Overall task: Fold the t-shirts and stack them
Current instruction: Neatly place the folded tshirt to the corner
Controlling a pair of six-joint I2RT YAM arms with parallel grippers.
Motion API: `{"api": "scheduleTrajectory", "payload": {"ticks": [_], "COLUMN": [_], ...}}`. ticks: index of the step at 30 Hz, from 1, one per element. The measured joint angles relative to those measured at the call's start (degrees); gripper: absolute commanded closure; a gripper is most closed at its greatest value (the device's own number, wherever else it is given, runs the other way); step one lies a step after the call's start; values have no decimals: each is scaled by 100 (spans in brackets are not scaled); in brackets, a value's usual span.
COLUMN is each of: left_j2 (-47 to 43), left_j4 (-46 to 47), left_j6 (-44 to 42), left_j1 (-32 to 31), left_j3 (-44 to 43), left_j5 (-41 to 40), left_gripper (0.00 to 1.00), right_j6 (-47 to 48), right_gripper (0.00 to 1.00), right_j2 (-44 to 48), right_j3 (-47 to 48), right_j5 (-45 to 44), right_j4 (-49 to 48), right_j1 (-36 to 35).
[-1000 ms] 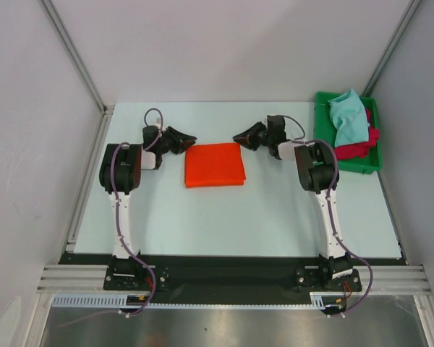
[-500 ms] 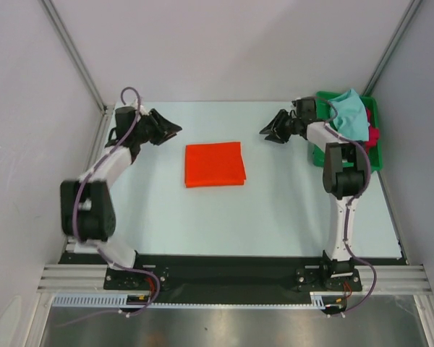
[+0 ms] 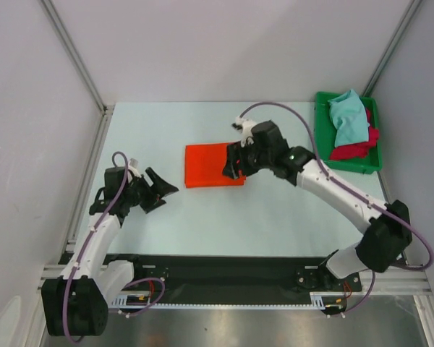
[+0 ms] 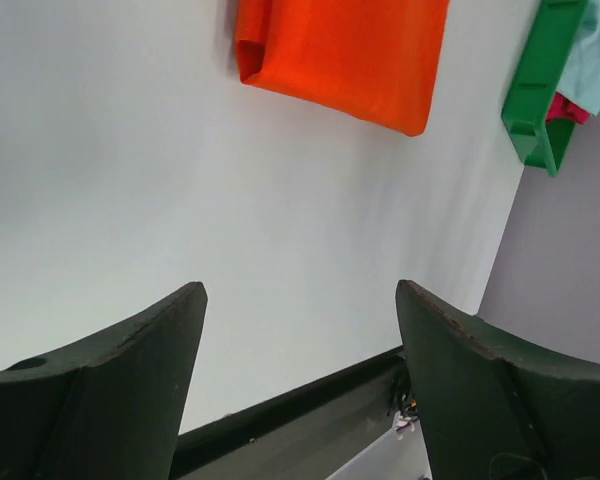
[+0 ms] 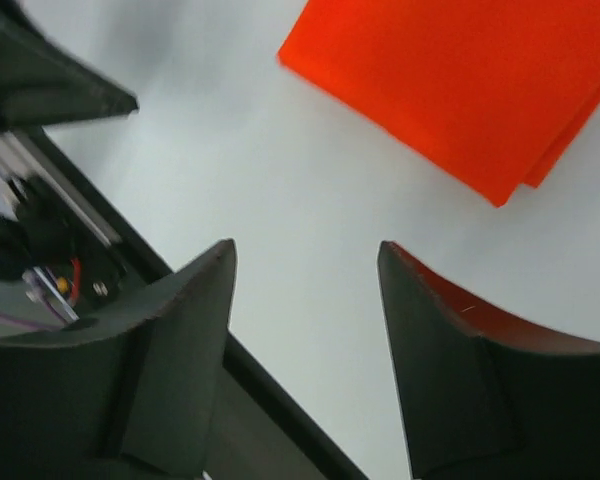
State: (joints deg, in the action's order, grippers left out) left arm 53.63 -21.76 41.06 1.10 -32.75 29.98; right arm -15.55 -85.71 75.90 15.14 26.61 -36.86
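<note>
Left gripper (image 3: 161,194): am holding it wide open, nothing between fingers (image 4: 140,380). White table (image 3: 275,217) is lying under it. Orange t-shirt (image 3: 210,165) is lying folded flat, well ahead of it, not touching.

Right gripper (image 3: 233,170): am holding it wide open too, gripping nothing. Am hovering it by right edge of orange t-shirt. Shirt corner is sitting just ahead of fingertips, off to one side. Not touching.

Far behind right gripper, green tray (image 3: 320,134) is sitting at table edge. Inside, teal t-shirt (image 3: 347,119) is lying bunched on top of red t-shirt (image 3: 354,150).
</note>
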Motion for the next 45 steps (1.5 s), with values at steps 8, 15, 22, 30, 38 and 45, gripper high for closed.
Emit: {"api": "scheduleTrajectory", "payload": {"ticks": [8, 15, 22, 30, 38, 45], "left_j2": [39, 542, 1578, 2719, 3383, 4096], "left_j4": [-216, -407, -699, -1021, -1067, -1147], "left_j6": [439, 844, 748, 328, -83, -321], "left_j1": [212, 614, 673, 708, 1064, 1510], "left_j3": [33, -391, -1226, -1676, -1794, -2275], "left_j5": [-210, -533, -678, -863, -837, -673], "left_gripper": [19, 20, 21, 17, 17, 16], "right_j6": [1814, 3930, 5571, 6673, 7243, 7534], "right_gripper": [0, 0, 0, 2, 7, 8], "right_j2": [946, 72, -1235, -2347, -3097, -3467], "right_j3": [-1628, -2199, -2024, -1397, -651, -387], "right_j5": [-1967, -3088, -3547, -3849, -4024, -4105], "right_j4": [-863, -1803, -2498, -3257, -3593, -4000], "right_j1": [-2229, -3370, -3442, -3445, -3388, -3171]}}
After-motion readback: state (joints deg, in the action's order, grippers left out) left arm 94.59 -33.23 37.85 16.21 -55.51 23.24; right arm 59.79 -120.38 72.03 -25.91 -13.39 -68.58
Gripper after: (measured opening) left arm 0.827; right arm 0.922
